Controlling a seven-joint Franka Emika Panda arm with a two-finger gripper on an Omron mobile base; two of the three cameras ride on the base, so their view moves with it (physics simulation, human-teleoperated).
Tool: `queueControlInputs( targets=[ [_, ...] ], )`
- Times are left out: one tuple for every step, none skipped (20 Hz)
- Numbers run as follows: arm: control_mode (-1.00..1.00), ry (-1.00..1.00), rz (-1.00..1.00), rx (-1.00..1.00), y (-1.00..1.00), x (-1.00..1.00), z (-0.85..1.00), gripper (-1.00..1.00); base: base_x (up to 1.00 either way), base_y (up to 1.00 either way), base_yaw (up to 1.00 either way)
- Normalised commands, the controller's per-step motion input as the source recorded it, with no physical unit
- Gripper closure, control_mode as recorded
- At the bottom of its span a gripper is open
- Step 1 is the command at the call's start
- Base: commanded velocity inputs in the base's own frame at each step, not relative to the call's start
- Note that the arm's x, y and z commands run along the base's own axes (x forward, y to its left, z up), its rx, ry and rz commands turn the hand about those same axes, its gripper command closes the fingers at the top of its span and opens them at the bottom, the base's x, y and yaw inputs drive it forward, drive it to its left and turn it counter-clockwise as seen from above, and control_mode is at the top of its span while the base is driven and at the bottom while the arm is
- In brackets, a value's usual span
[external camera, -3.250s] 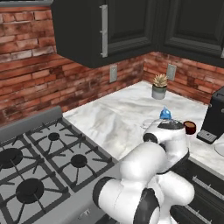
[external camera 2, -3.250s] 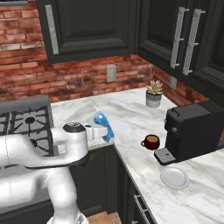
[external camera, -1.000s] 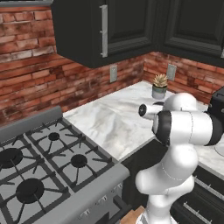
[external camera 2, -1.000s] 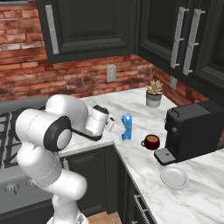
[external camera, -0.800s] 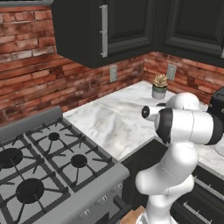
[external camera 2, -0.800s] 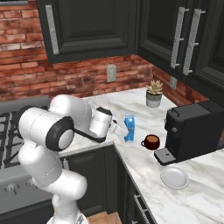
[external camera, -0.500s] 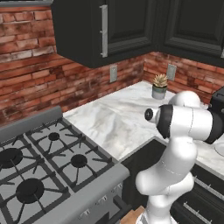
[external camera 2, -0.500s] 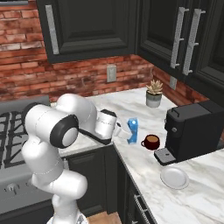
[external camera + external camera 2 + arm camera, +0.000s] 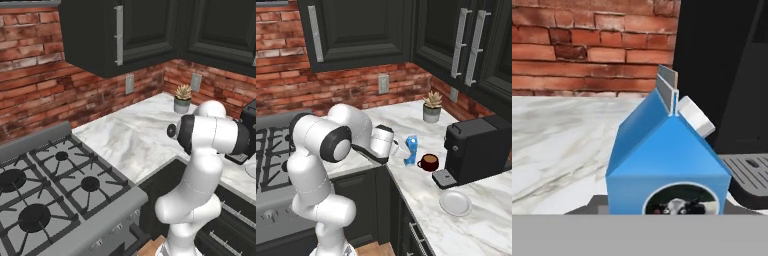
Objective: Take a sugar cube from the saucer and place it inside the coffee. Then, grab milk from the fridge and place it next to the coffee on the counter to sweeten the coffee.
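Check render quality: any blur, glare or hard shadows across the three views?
Hand view: milk fills the near field, edges slightly soft, no glare. Right base view: flat even light, faint shadows under the coffee and saucer. Left base view: sharp, the arm blocks part of the counter.

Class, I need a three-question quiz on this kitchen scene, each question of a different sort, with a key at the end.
1. True or false: the milk stands upright by the coffee.
2. What lies in front of the coffee machine? A) the saucer B) a pan C) a kettle
3. Fill in: the potted plant stands on the ____.

Key: 1 true; 2 A; 3 counter
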Motion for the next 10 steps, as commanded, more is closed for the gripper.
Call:
queueControlInputs(
  targets=[
    [-1.00, -0.03, 0.00, 0.00, -0.06, 0.00, -0.29, 1.00, 0.00, 0.00, 0.00],
    [-1.00, -0.03, 0.00, 0.00, 0.00, 0.00, -0.29, 1.00, 0.00, 0.00, 0.00],
    [-1.00, -0.03, 0.00, 0.00, 0.00, 0.00, -0.31, 1.00, 0.00, 0.00, 0.00],
    [-1.00, -0.04, 0.00, 0.00, 0.00, 0.00, -0.29, 1.00, 0.00, 0.00, 0.00],
    [-1.00, -0.07, 0.00, 0.01, 0.00, -0.03, -0.25, 1.00, 0.00, 0.00, 0.00],
    [-1.00, -0.08, 0.00, 0.00, 0.00, -0.06, -0.26, 1.00, 0.00, 0.00, 0.00],
    [-1.00, -0.04, 0.00, 0.00, 0.00, -0.18, -0.37, 1.00, 0.00, 0.00, 0.00],
    [-1.00, -0.06, 0.00, 0.00, 0.00, -0.12, -0.26, 1.00, 0.00, 0.00, 0.00],
    [-1.00, -0.06, 0.00, 0.00, 0.00, -0.11, -0.21, 1.00, 0.00, 0.00, 0.00],
    [-1.00, 0.00, 0.00, 0.00, 0.00, -0.19, -0.31, -1.00, 0.00, 0.00, 0.00]
  ],
)
